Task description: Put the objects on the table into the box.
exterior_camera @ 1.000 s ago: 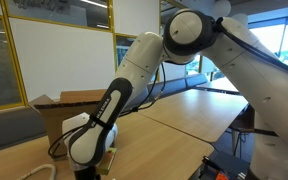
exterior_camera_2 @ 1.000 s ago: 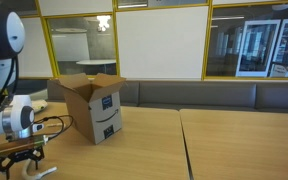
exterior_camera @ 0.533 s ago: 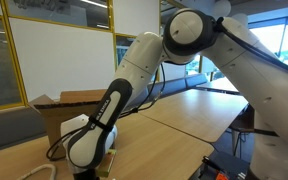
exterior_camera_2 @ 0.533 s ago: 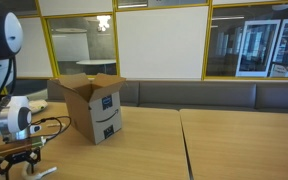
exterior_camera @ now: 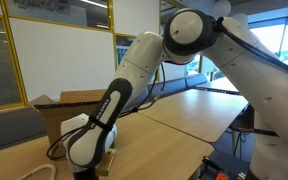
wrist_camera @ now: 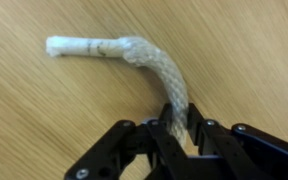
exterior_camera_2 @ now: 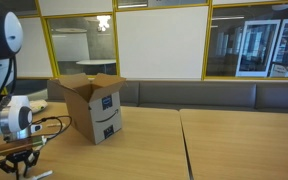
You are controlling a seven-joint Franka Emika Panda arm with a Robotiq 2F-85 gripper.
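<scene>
The tool (wrist_camera: 181, 126), its fingers pinched shut on one end of the white cord (wrist_camera: 134, 52), sits low over the counter (wrist_camera: 44, 120) near the box (exterior_camera_2: 96, 108).

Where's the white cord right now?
In the wrist view the cord lies on the table, its near end pinched in the gripper at bottom centre, the rest curving up toward the left.

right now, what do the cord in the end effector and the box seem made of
The cord, pinched by the end effector: white braided fibre, perhaps cotton or nylon, matte; crisscross weave shows. The box: brown cardboard, dull finish, creased upright flaps.
</scene>
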